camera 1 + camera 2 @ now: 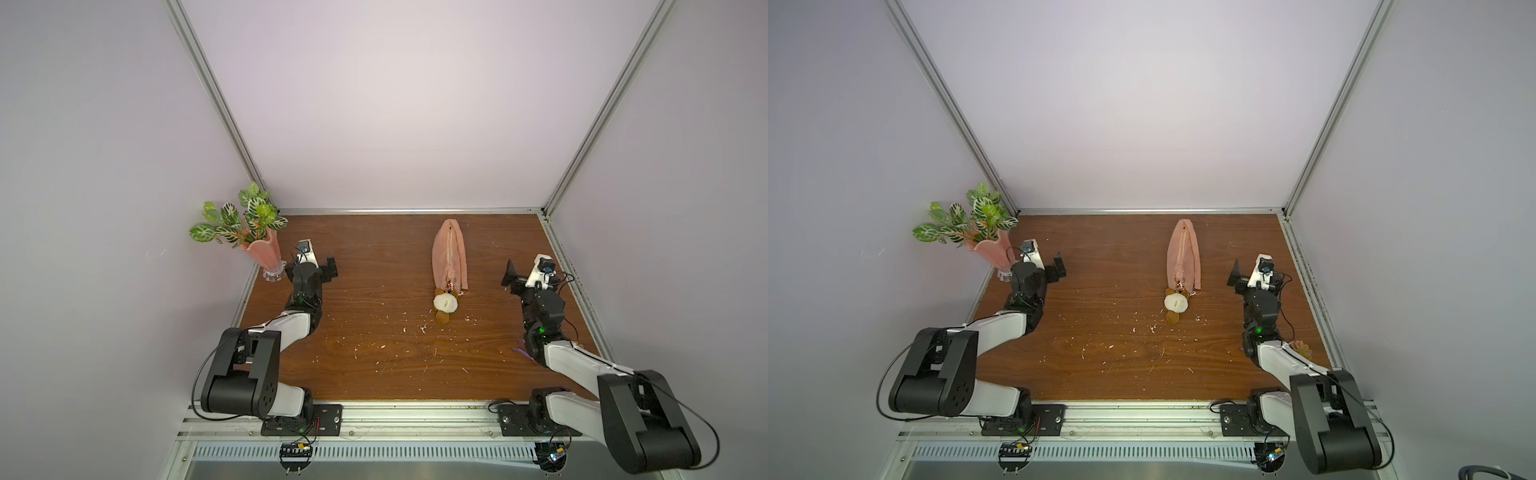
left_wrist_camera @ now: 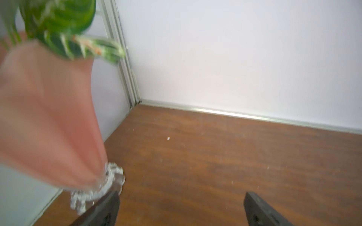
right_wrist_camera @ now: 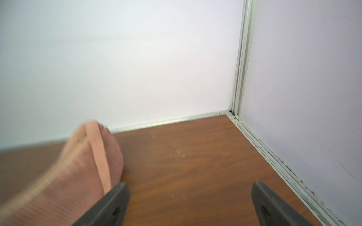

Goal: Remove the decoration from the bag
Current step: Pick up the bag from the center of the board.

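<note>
The bag (image 1: 449, 257) is standing on the worktop (image 1: 374, 361) a little right of the middle. Its zipper (image 1: 449, 249) is facing up, and its long side is running from the back wall toward the robot. The decoration (image 1: 445, 305) is lying on the wood right at the bag's near end, by the zipper's near end. Its round cream body is showing, with brown bits at both ends.

The right hand (image 1: 509, 274) is hovering to the right of the bag, near it but apart from it, about level with the bag's near half. The decoration is sitting a little nearer the robot than this hand and to its left. In the right wrist view the hand's jaws are standing wide with only bare wood between them, gripping nothing. The bag's ribbed side is showing just beside one finger (image 3: 115, 201).

The left hand (image 1: 330, 268) is waiting well apart from the bag and the decoration, over at the left edge of the worktop. It is just beside a pink vase (image 1: 266, 253) holding green striped leaves. Its jaws are likewise spread wide and carrying nothing. In the left wrist view one finger (image 2: 105, 209) is overlapping the vase's clear glass foot; whether they are touching cannot be told.

White flecks (image 1: 422, 329) are lying scattered over the wood in front of the decoration.
</note>
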Robot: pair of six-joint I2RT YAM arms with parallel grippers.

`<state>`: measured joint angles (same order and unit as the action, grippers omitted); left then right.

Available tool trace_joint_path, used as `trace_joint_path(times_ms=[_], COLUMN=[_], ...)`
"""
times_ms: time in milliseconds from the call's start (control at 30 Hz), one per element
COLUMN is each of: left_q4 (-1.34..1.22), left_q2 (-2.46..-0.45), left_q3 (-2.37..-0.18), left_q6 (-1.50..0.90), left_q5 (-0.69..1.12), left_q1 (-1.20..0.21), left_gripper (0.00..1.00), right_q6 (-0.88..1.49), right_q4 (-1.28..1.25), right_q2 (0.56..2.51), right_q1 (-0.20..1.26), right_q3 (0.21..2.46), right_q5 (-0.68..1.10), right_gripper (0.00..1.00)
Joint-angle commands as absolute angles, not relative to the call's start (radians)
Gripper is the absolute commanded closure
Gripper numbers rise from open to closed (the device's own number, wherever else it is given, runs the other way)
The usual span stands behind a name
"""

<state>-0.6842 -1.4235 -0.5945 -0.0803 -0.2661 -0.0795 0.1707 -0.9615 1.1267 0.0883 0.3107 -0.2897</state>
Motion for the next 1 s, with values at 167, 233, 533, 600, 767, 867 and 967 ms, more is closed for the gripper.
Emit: trace_joint_path(times_ms=[167,233,533,600,767,867,967], left_q4=[-0.219,-0.169,-0.048,-0.035,-0.015,-0.008,-0.005], left_q2=[-1.342,-1.325,-1.290,-1.284,-1.266,-1.255,-1.245], left_q3=[-0.786,-0.812,-0.882,-0.888,-0.905,-0.912,-0.912], left_q6=[-0.221,-0.289,-0.468,-0.490,-0.512,-0.512,-0.514], left_q5=[-0.218,-0.200,-0.140,-0.119,-0.085,-0.072,-0.063], left_q1=[-0.255,-0.287,-0.381,-0.391,-0.406,-0.408,-0.408], left_gripper=[0.00,0.00,0.00,0.00,0.00,0.00,0.00], right_q6=[0.427,0.454,0.424,0.415,0.404,0.395,0.386], right_q4=[-0.513,-0.463,-0.174,-0.114,-0.012,0.020,0.036], right_q2=[1.179,1.242,1.575,1.644,1.762,1.802,1.823], right_q1=[0.088,0.099,0.254,0.281,0.311,0.324,0.333], right_q3=[0.671,0.752,1.133,1.210,1.331,1.366,1.374], right_q5=[0.051,0.114,0.181,0.161,0.142,0.127,0.110], right_gripper=[0.01,0.02,0.08,0.12,0.21,0.25,0.29])
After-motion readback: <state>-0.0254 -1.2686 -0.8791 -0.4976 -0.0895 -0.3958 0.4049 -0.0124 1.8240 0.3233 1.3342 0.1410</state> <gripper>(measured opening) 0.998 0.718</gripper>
